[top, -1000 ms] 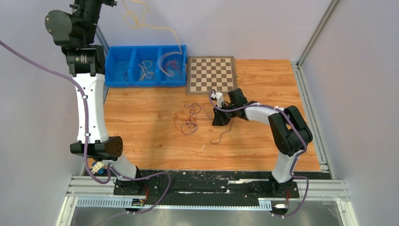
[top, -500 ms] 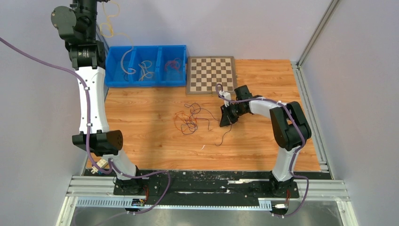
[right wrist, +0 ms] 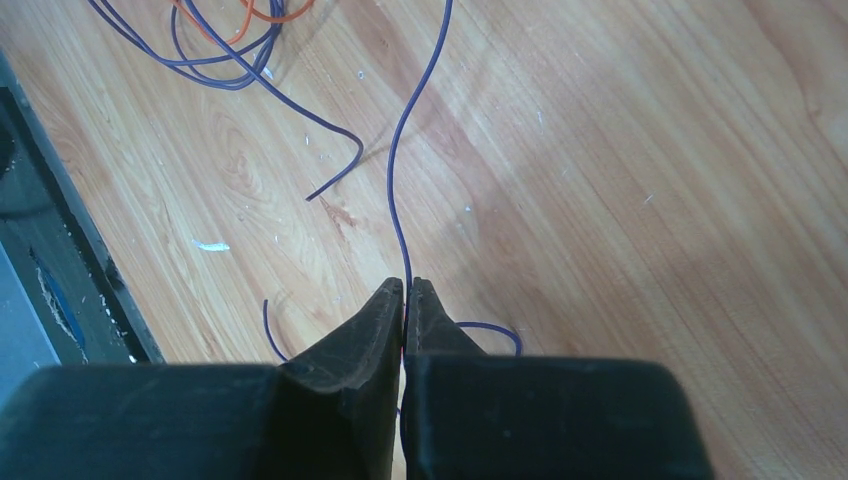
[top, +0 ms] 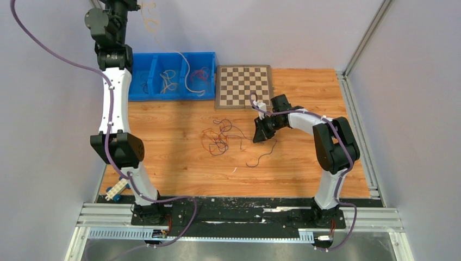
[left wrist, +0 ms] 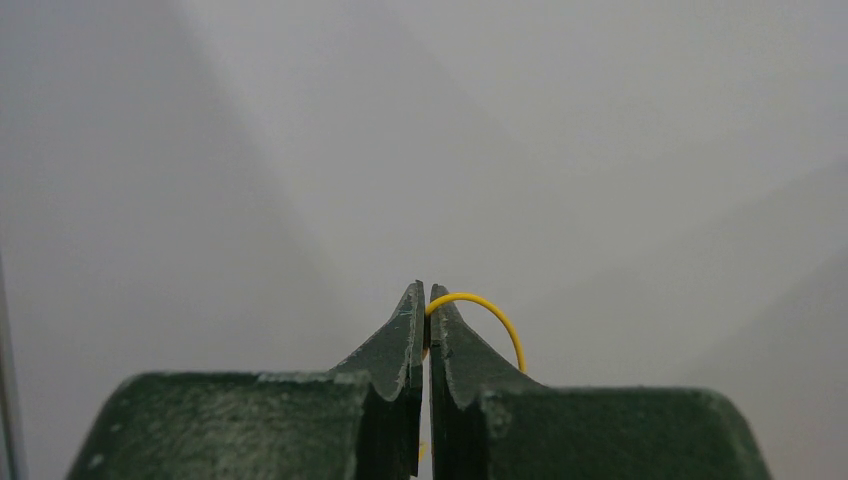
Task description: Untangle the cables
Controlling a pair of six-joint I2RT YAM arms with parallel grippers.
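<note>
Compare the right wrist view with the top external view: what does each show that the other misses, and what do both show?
Only the right wrist view shows that the right gripper is shut, pinching a purple wire between its tips. Only the top view shows the blue bin, the chessboard, the raised left arm and a yellowish wire hanging over the bin. Both show the wooden table and the orange-and-purple tangle.

Two claws [left wrist: 427,300] [right wrist: 404,290], one chessboard [top: 244,86], one blue bin [top: 168,55].
</note>
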